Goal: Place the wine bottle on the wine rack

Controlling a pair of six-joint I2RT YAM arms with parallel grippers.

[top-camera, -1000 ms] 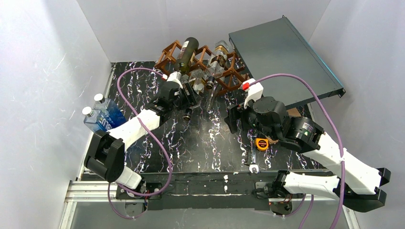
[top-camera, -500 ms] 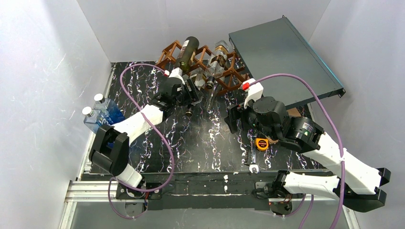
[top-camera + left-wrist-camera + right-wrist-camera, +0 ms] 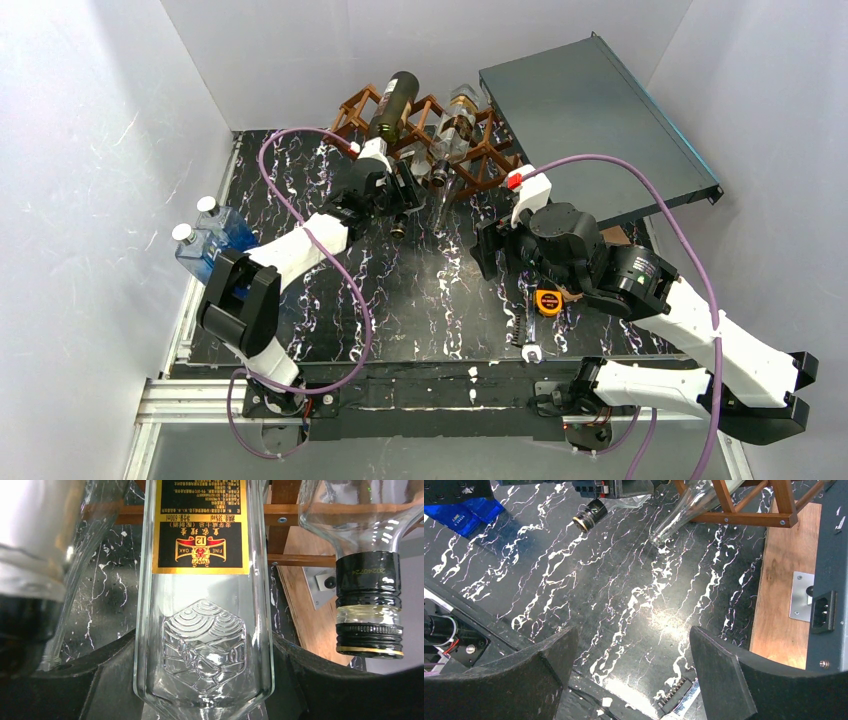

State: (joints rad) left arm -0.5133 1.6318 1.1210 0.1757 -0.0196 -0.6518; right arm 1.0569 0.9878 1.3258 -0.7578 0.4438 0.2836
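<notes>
A clear glass wine bottle (image 3: 204,605) with a gold and black label sits between the fingers of my left gripper (image 3: 205,680), which is shut on its upper body. From above, my left gripper (image 3: 398,190) is at the front of the reddish-brown wine rack (image 3: 352,104), and the bottle's capped neck (image 3: 399,229) points back toward me. The rack's bars (image 3: 300,515) cross just behind the label. A dark green bottle (image 3: 392,103) and a clear one (image 3: 460,118) lie in the rack. My right gripper (image 3: 631,665) hangs open over the marbled table, holding nothing.
A large dark grey panel (image 3: 590,105) leans at the back right over a wooden board (image 3: 781,595). Blue bottles (image 3: 215,240) stand at the left edge. A yellow tape measure (image 3: 548,301) lies under my right arm. A black-capped neck (image 3: 369,605) hangs close beside the held bottle.
My left arm has pushed forward and a little right toward the rack, carrying the clear bottle with it. My right arm has stayed where it was.
</notes>
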